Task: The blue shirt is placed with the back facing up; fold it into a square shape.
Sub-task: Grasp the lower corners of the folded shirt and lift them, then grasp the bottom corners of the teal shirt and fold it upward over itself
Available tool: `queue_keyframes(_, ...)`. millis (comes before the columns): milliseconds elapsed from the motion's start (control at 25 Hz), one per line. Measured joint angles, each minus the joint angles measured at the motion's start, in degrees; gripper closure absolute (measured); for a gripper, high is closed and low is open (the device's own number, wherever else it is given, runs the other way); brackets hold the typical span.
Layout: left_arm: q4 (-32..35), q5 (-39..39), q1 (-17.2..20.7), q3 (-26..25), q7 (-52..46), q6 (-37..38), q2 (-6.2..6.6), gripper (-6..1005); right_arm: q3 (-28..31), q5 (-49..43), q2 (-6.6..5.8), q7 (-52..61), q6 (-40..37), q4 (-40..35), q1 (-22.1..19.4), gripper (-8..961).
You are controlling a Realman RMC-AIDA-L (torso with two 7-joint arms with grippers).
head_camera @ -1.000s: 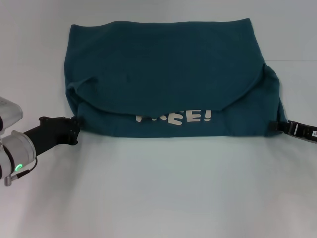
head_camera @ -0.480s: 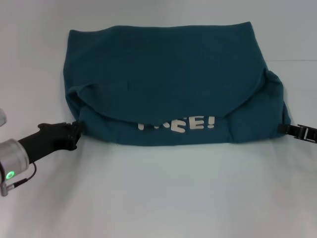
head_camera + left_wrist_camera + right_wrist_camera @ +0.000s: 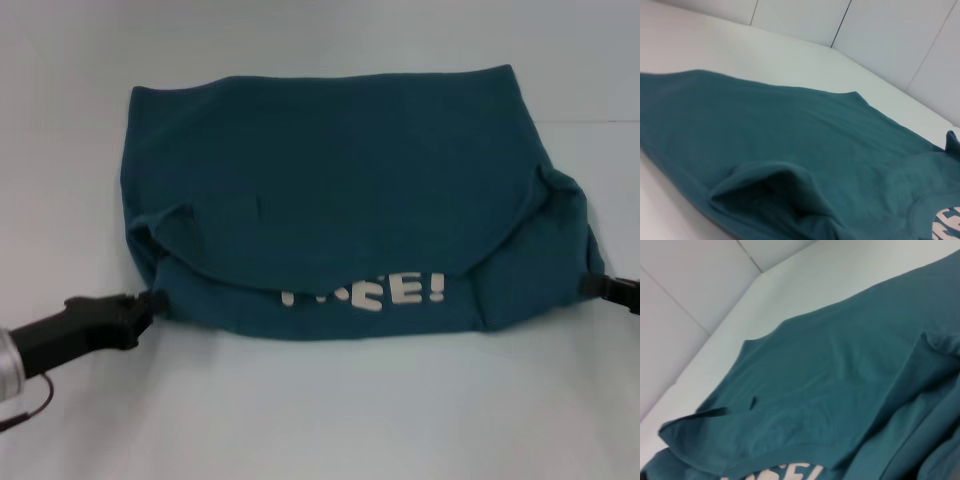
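Note:
The blue shirt (image 3: 330, 170) lies partly folded on the white table, with a curved flap on top and white lettering (image 3: 365, 292) showing below the flap near the front edge. My left gripper (image 3: 150, 300) is shut on the shirt's near left corner. At the picture's right edge, my right gripper (image 3: 597, 285) is shut on the near right corner. The left wrist view shows the shirt (image 3: 790, 130) with a raised pocket of fabric close by. In the right wrist view the shirt (image 3: 840, 365) fills most of the picture; neither wrist view shows fingers.
The white table (image 3: 320, 420) spreads out in front of the shirt and on both sides of it. White wall panels (image 3: 880, 30) stand behind the table's far edge.
Both grippers have moved toward me with the shirt's near corners, dragging the front edge and the lettering closer. The shirt's far edge has also slid toward me, but less.

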Motion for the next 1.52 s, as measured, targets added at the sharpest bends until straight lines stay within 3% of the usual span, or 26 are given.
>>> queue_keyframes(600,2.62,10.35,4.76,-8.14,-1.87,15.79,0.02,983,1.05,-0.29,-0.57,-3.59,-15.18,-6.23,-8.05,920)
queue_keyframes(760,5.34,14.89,6.87,-10.84,-1.78,24.44,0.15,982,1.22,-0.39,-0.49,-5.5,-18.46,-6.27,-9.28,920)
queue_keyframes(1080,7.89,19.06,8.89,-15.17,-1.68,34.58,0.89,982,1.77,-4.12,-0.02,-9.97,-23.05,-6.37,-12.15,921)
queue_keyframes(1520,7.93,24.1,9.42,-16.16,-1.22,38.13,0.99,982,7.13,-9.19,-0.71,-16.12,-29.96,-6.37,-16.18,921)
